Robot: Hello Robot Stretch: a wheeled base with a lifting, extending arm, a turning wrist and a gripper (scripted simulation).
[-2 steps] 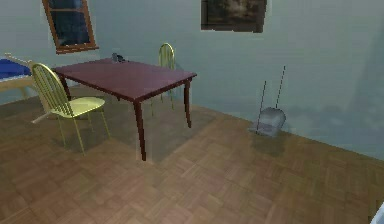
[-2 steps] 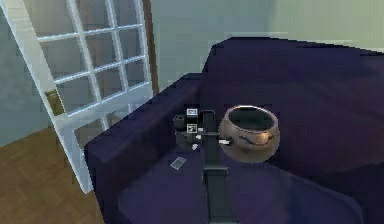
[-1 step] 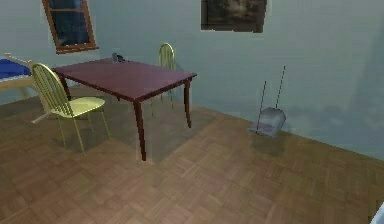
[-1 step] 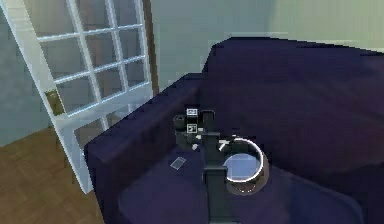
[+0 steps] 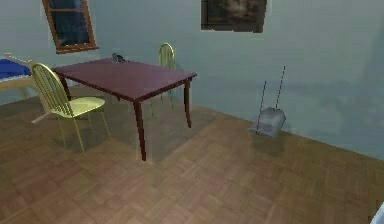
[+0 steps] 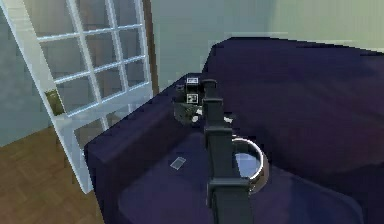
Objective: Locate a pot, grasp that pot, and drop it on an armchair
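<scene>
Dark-red wooden surface (image 5: 125, 75) is seen on parquet floor (image 5: 230, 185), flanked by yellow chairs (image 5: 62, 98). Hand (image 6: 184, 112) is seen against navy armchair (image 6: 310, 90); its spread and hold cannot be told. Pot (image 6: 252, 165) is set on the armchair seat.

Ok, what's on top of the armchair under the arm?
A round silver-rimmed pot sits on the dark armchair seat; the arm covers its left part. A small grey thing lies nearby.

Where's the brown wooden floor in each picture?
Forward view: the wooden floor covers the lower half, under the table and yellow chairs.
Arm side view: the wooden floor is in the bottom left corner, beside the armchair, below the glass door.
Shared landmark: that floor itself.
</scene>
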